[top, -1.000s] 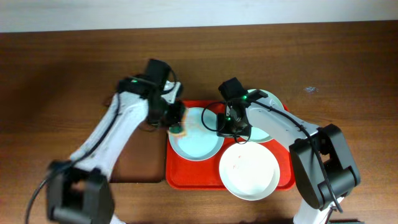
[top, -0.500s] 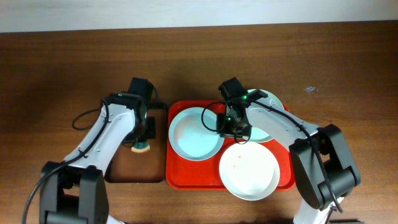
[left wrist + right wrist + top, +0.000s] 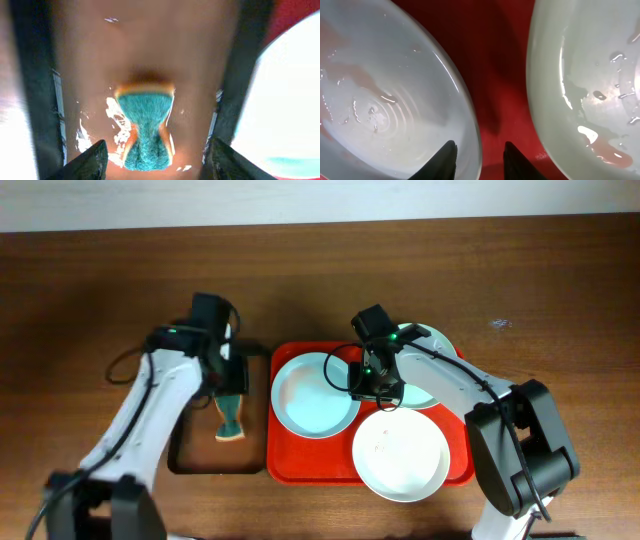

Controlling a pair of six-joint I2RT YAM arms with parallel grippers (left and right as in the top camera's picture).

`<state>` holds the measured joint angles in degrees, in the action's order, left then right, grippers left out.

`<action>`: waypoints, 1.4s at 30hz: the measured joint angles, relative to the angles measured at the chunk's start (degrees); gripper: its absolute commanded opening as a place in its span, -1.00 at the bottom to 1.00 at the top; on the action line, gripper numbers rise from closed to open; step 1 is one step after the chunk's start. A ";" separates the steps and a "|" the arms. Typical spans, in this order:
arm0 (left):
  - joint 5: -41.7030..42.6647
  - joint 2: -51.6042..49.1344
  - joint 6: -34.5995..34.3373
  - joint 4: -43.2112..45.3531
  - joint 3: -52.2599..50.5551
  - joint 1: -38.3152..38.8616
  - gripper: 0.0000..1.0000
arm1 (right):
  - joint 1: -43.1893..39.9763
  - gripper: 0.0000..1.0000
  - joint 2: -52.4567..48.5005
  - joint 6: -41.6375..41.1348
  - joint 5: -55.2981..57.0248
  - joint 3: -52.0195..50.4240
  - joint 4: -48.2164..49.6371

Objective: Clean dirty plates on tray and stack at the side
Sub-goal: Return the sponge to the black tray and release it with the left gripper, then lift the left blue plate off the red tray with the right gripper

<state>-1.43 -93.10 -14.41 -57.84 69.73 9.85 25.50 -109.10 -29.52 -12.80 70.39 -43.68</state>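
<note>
On the red tray (image 3: pixel 320 460) lie three plates: a light blue one (image 3: pixel 315 393) at the left, a white one (image 3: pixel 400 455) in front, and a pale mint one (image 3: pixel 432 385) half under my right arm. My right gripper (image 3: pixel 362 385) stands open astride the blue plate's right rim (image 3: pixel 472 135), one finger over the plate and the other over the red tray (image 3: pixel 495 60). The mint plate (image 3: pixel 590 90) carries a reddish smear. My left gripper (image 3: pixel 157 165) hangs open over the green sponge (image 3: pixel 145 125), which lies loose on the brown tray (image 3: pixel 145 50).
The black-rimmed brown tray (image 3: pixel 200 452) sits against the red tray's left side with the sponge (image 3: pixel 231 418) in it. Bare wooden table (image 3: pixel 560 300) surrounds both trays. The white plate overhangs the red tray's front edge.
My left gripper carried the sponge off the blue plate to the brown tray and let it go. The right jaws have opened at the blue plate's rim.
</note>
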 measured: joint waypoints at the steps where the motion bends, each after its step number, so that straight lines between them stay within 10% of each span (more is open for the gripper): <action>1: 0.22 2.84 -0.59 -0.02 1.57 -0.90 0.88 | 0.00 -0.35 0.00 0.00 0.00 0.00 0.00; 7: 1.70 13.81 -2.38 0.17 3.19 -12.83 0.98 | 0.00 -0.35 0.00 0.00 0.00 0.00 0.46; 28: 1.73 13.81 -2.38 0.17 3.19 -12.83 0.99 | 1.18 -0.92 -0.28 0.15 0.22 -2.62 5.18; 42: 2.12 13.81 -2.38 0.11 3.19 -12.83 0.98 | 2.08 -0.92 1.55 -0.15 5.68 18.88 -13.79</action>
<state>0.69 -79.29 -16.80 -57.74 72.93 -2.98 27.57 -107.55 -29.67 -7.11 89.27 -57.47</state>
